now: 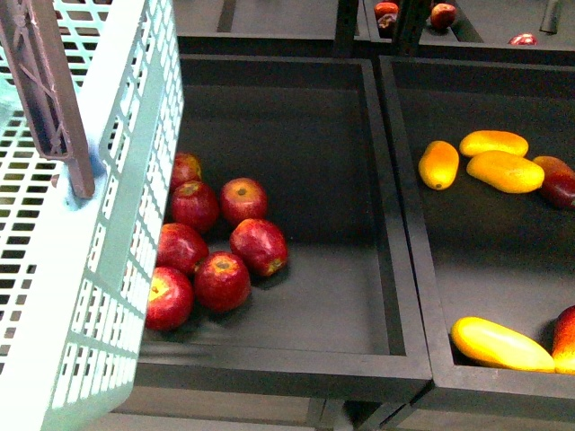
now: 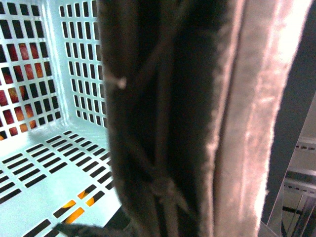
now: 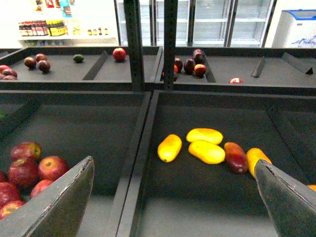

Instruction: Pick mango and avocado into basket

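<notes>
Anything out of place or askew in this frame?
Yes: the light teal slotted plastic basket is clearly tilted at the left of the front view, partly blocking the red apples. Also, one dark red mango lies among the yellow mangoes in the right black bin.

Front light: even light from above is falling on the apples (image 1: 220, 242) just beside the basket (image 1: 108, 296), and they are casting soft shadows on the dark tray (image 1: 341, 296).
Front sharpness: the basket's near wall is smearing slightly, while the apples are showing crisp.
Left wrist focus: the handle (image 2: 163, 123) in front of the basket is blurring heavily, its pale edge glaring.
Right wrist exposure: the fridges (image 3: 212, 19) are washing out white.
Right wrist focus: the fingers (image 3: 54, 202) are looking soft.
</notes>
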Robot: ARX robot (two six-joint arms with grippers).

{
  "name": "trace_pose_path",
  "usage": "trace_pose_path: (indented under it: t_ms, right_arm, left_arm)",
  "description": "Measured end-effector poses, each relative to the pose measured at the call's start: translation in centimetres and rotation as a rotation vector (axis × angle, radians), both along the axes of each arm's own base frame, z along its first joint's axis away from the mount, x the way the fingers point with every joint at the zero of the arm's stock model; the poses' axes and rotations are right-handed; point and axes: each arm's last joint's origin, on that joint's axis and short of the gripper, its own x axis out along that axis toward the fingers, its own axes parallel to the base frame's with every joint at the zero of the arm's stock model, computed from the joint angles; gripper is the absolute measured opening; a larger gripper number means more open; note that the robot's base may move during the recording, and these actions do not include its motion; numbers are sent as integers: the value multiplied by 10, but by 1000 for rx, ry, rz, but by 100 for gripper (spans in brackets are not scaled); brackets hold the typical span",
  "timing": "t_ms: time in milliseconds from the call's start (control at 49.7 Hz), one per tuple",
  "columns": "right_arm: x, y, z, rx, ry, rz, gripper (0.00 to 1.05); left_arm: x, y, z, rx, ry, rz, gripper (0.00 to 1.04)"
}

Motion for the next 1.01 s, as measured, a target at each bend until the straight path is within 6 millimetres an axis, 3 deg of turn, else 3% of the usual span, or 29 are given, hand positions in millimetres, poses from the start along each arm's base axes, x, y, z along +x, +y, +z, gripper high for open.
trace_pose_path:
  t_ms: [80, 121, 241, 382, 563, 764, 1006]
  right_arm:
    - [0, 0, 0, 0, 0, 0, 96]
    - [0, 0, 0, 0, 0, -1, 96]
    - [0, 0, 0, 0, 0, -1, 96]
    - [0, 0, 0, 0, 0, -2, 96]
    - [0, 0, 0, 0, 0, -1, 96]
    - [0, 0, 0, 0, 0, -2, 96]
    - [0, 0, 0, 0, 0, -2, 96]
  left_arm:
    - [1, -1, -1, 14, 38, -66, 15]
    - [5, -5, 0, 95, 111, -184, 15]
    - [33, -25, 8, 283, 108, -364, 15]
    - [67, -53, 17, 351, 90, -439, 15]
    - [123, -111, 28, 361, 90, -640, 15]
    - [136, -149, 23, 404, 128, -835, 15]
    - [123, -180, 22, 461, 78, -1003, 15]
